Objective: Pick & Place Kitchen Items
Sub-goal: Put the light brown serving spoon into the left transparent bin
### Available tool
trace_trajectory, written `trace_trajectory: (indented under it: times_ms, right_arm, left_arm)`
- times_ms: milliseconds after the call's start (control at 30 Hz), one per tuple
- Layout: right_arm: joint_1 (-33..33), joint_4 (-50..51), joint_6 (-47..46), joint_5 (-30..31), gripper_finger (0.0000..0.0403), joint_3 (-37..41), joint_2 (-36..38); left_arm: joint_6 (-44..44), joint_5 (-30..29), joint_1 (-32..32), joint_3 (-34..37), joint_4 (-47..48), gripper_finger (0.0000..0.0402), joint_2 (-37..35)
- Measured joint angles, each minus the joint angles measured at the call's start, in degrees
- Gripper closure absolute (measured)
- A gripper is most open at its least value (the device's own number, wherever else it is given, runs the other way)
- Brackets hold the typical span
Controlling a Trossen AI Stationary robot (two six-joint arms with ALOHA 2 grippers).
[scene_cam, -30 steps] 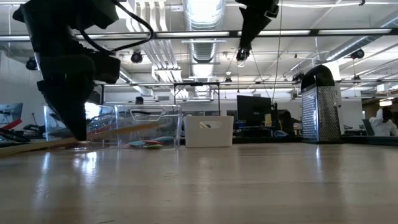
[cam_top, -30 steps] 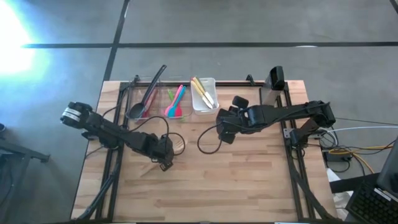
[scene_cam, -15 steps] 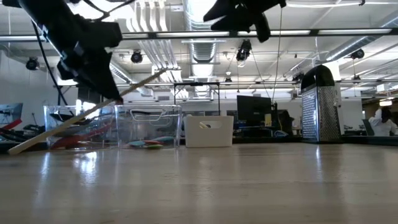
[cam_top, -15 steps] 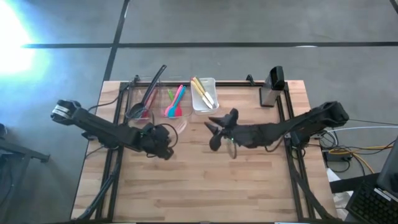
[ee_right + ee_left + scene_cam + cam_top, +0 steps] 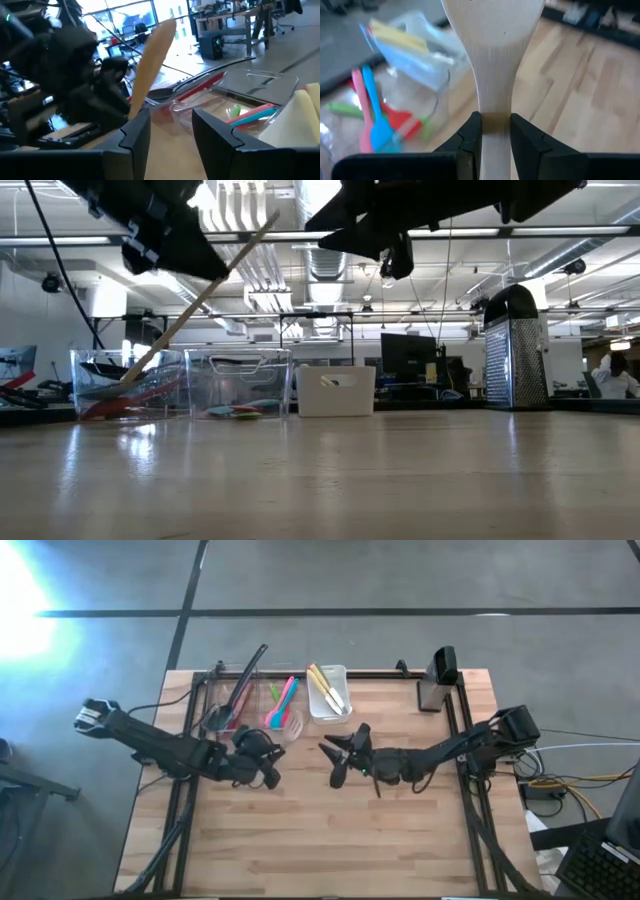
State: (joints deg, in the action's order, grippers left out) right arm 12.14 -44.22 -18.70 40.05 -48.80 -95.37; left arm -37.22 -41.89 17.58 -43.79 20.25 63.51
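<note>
Pale, matt wooden spatula (image 5: 492,60) — fine grain showing — pinched in the left gripper (image 5: 492,131), its fingers matt black plastic. Tabletop (image 5: 330,830) is planked wood with a soft sheen. Clear glossy plastic bins (image 5: 180,383), and a perforated metal grater (image 5: 514,350) — dull shine.

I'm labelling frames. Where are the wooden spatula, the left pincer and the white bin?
wooden spatula (image 5: 494,65), left wrist view, on its neck below the blade.
left pincer (image 5: 495,131), left wrist view, between its fingertips.
white bin (image 5: 336,392), low view, on its front wall.

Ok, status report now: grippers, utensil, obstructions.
Left gripper shut on wooden spatula, lifted off table, tilted. Right gripper open, empty, mid-table. Clear bins just beyond; path unobstructed.
</note>
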Motion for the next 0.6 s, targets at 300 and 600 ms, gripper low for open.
trace_trajectory:
  times_ms: [300,600]
  right_arm:
    - [1.2,-20.69,4.93,-0.73,0.0267,-0.38,-9.87]
    - [0.83,-27.17,15.7,1.81,0.0264,-10.01,-15.42]
  left_arm:
    - [13.97,-5.09,-0.02,0.0,-13.96,0.0324,-4.23]
    - [18.72,-11.75,-0.15,0.0,-17.05,0.0324,-2.78]
